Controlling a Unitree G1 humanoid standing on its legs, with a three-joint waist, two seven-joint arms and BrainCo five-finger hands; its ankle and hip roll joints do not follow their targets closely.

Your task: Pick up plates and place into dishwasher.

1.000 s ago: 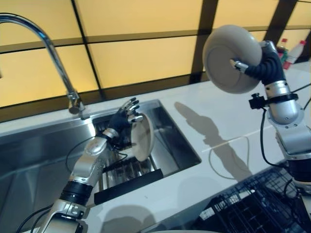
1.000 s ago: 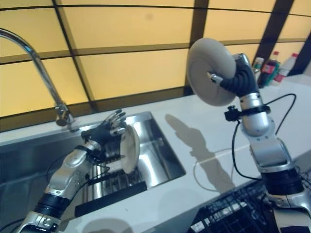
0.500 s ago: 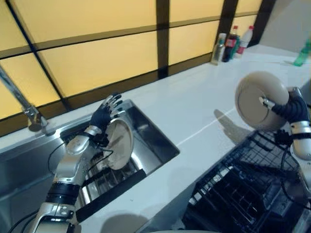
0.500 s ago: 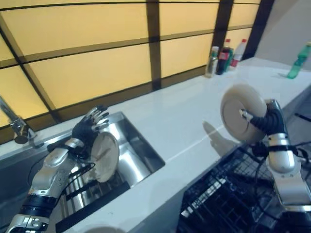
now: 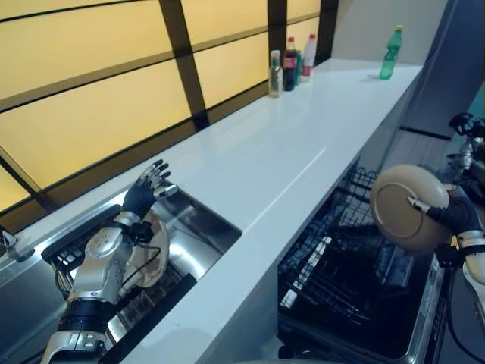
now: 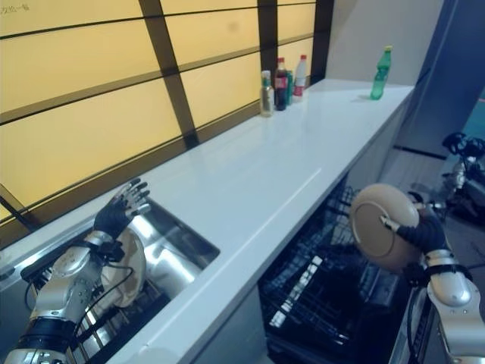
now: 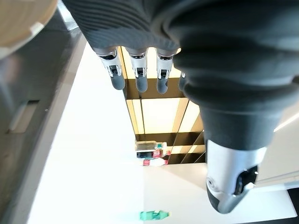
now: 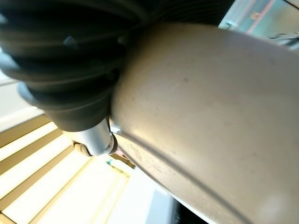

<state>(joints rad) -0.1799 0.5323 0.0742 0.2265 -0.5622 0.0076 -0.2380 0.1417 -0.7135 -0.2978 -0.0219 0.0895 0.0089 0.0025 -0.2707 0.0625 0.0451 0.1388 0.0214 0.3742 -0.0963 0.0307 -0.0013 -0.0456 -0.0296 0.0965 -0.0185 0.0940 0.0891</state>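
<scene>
My right hand [image 5: 453, 218] is shut on a beige plate [image 5: 406, 208], held on edge above the open dishwasher's black wire rack [image 5: 345, 273]. The same plate [image 8: 210, 116] shows close against the thumb in the right wrist view. A second beige plate [image 5: 152, 258] stands upright in the sink rack [image 5: 140, 307]. My left hand [image 5: 144, 193] hovers open just above that plate, fingers [image 7: 137, 77] straight and spread, holding nothing.
A steel sink [image 5: 193, 243] is sunk into the long white counter [image 5: 303, 144]. Several bottles [image 5: 288, 64] stand against the yellow window at the far end, and a green bottle [image 5: 388, 53] stands near the counter's corner. The dishwasher rack is pulled out under the counter's edge.
The camera has swung to the right, so the whole scene shifted left. My right hand has lowered the plate toward the dishwasher rack. My left hand stays over the sink plate.
</scene>
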